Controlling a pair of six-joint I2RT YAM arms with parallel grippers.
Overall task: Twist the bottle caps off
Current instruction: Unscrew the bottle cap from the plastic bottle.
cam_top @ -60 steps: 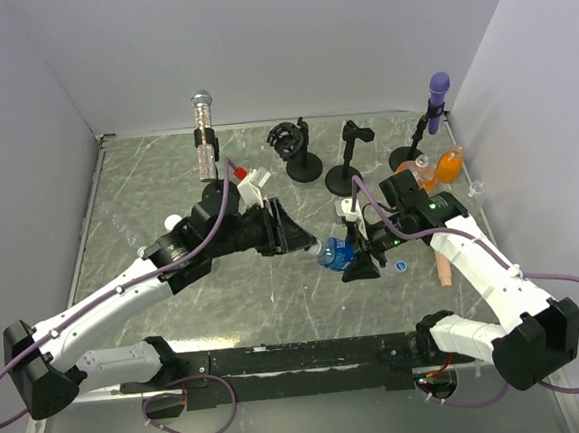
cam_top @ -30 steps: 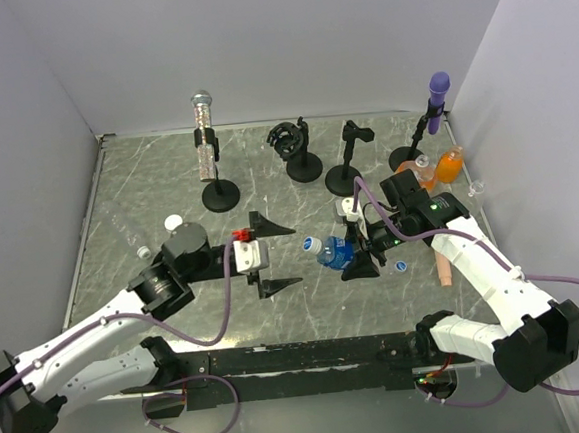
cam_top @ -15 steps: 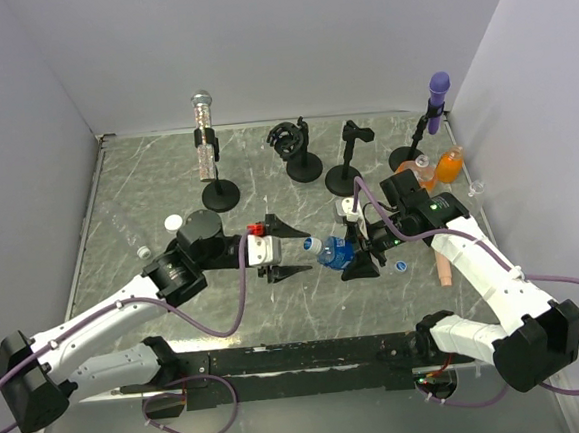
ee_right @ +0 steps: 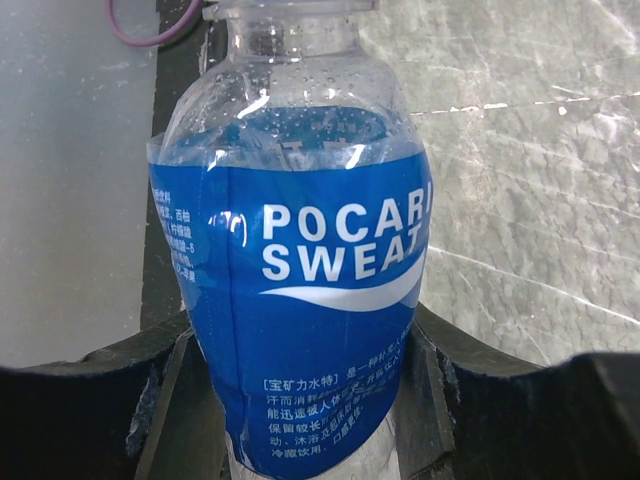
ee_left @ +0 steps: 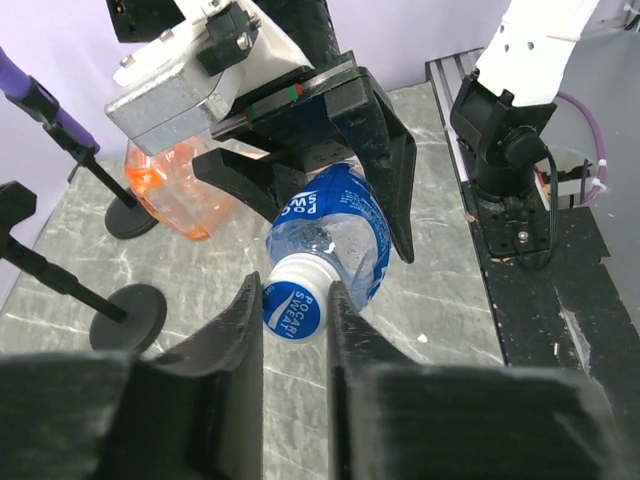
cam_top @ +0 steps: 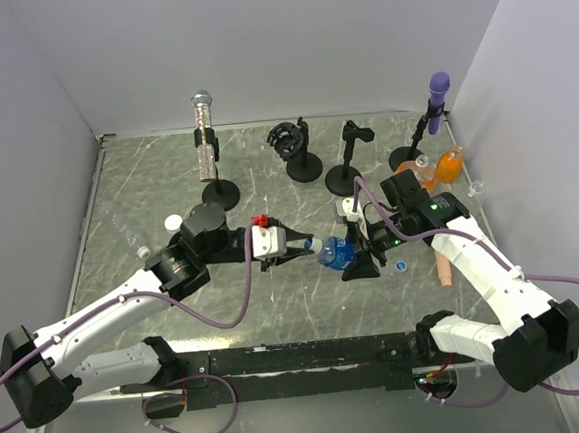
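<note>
Bottle (cam_top: 335, 254): clear plastic with a blue POCARI SWEAT label, droplets inside, located just toward 3 o'clock of the centre of the desk (cam_top: 146, 178). It was held roughly level, neck toward 9 o'clock and base toward 3 o'clock; whether it touched the desk could not be told. Right hand (cam_top: 358, 254): reached in from 4 o'clock and was clamped across the labelled body, one black finger (ee_right: 160, 400) on each side and the label filling the right wrist view. Cap (ee_left: 297, 307): round, white rim, blue printed top, seated on the bottle's neck. Left hand (cam_top: 302, 244): reached in from 8 o'clock and was closed on the cap, both fingers (ee_left: 245, 320) pressed to its rim from opposite sides. Loose cap (cam_top: 401, 265): blue with a pale centre, flat on the desk near the bottle at its 4 o'clock, apart from both hands. White cap (cam_top: 174, 223): on the desk at 9 o'clock, beside the left arm. Orange bottle (cam_top: 449, 165): at 2 o'clock, near the right wall. Silver microphone (cam_top: 203, 133): upright in a black stand at 11 o'clock. Purple microphone (cam_top: 439, 89): upright in a stand at 2 o'clock, beyond the orange bottle. Stands (cam_top: 350, 162): two more, black with round bases, side by side at 12 o'clock.
</note>
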